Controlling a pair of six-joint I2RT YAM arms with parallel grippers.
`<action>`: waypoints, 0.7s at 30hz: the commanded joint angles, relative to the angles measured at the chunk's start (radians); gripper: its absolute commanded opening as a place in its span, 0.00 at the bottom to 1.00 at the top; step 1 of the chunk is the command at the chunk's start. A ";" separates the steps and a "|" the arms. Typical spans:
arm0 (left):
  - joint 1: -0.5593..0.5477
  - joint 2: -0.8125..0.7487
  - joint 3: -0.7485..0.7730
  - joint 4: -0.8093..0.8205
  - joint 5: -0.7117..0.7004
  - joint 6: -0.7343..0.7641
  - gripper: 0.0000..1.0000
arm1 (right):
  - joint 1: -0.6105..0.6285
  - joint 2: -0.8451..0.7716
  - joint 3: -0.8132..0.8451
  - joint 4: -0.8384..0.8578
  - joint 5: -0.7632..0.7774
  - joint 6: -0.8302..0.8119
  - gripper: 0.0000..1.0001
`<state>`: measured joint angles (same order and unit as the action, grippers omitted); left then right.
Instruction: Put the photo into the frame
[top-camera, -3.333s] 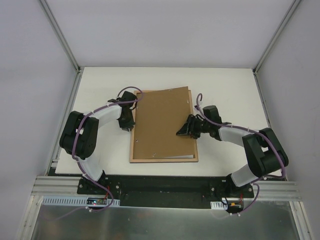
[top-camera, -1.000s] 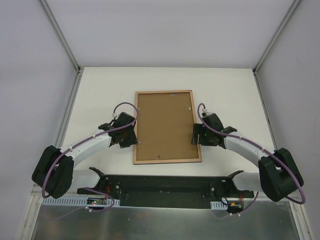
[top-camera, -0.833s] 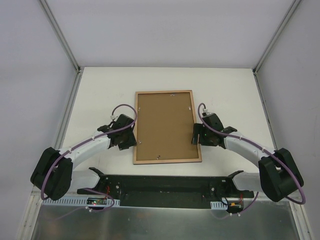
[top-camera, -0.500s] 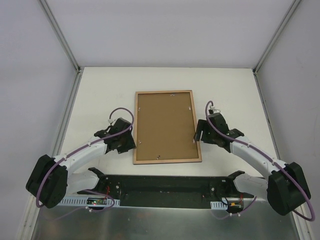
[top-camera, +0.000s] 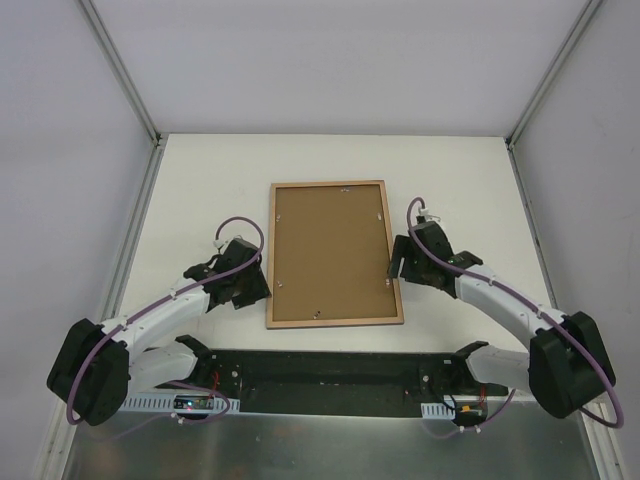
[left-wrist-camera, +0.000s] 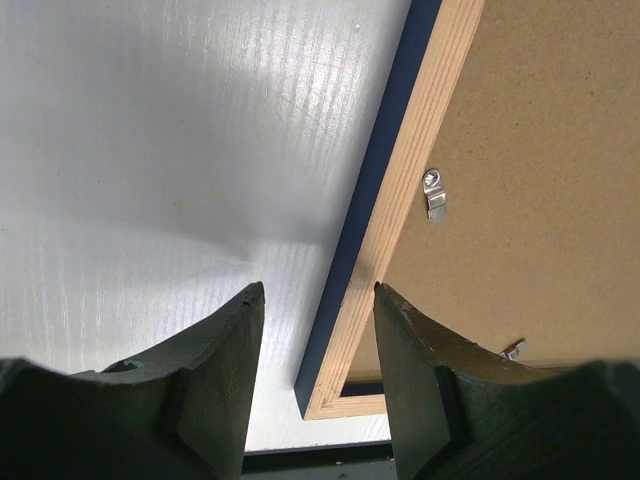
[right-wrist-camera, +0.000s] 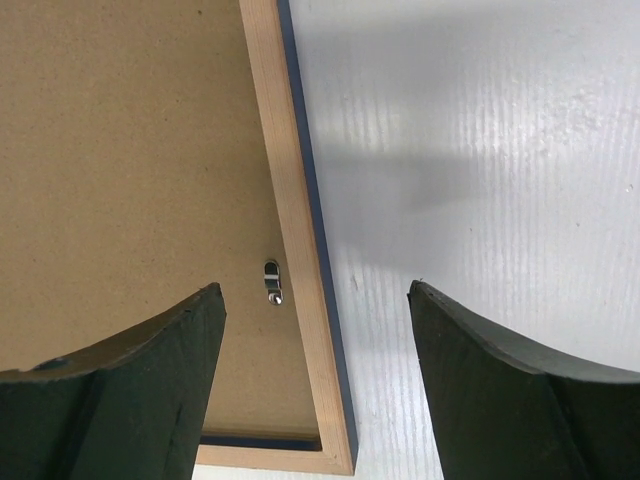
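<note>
Top external view: the frame (top-camera: 271, 255) lies face-down in the middle of the picture, long sides running up and down, its pale wood rim showing. The brown backing board (top-camera: 330, 250) sits flat inside the rim. The photo itself cannot be seen; if it is in place, it is hidden beneath that board.

The left fingers (top-camera: 252, 288) hang over the bench (top-camera: 200, 190) just beside the frame's lower left corner. The right fingers (top-camera: 400, 268) hang just beside its right edge, lower down. Neither pair touches the frame. The left wrist view shows its pair parted, with nothing between but the navy edge and bare bench below. The right wrist view shows its pair spread wider, straddling the right rim from above and holding nothing.

A small metal clip (left-wrist-camera: 434, 195) lies on the board near the left rim, and another (right-wrist-camera: 271, 282) near the right rim. Whether they are turned to lock the board cannot be told.

By my reading, the loading is done or nearly so, and this is the securing step. The next move probably calls for a fingertip lowered onto a clip to press or swing it home without dragging the board askew.
</note>
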<state>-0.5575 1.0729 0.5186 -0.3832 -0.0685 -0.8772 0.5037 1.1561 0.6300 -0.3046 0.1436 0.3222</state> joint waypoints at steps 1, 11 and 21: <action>-0.012 -0.004 -0.008 -0.008 -0.001 0.021 0.47 | 0.009 0.073 0.088 0.032 -0.013 -0.031 0.77; -0.012 0.015 -0.008 -0.008 -0.005 0.046 0.47 | 0.019 0.083 0.054 0.044 -0.001 -0.040 0.77; -0.012 0.004 -0.012 -0.006 -0.019 0.047 0.47 | 0.062 0.053 0.025 0.029 0.045 -0.041 0.78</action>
<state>-0.5579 1.0840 0.5137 -0.3820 -0.0734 -0.8448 0.5446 1.2438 0.6556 -0.2718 0.1459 0.2935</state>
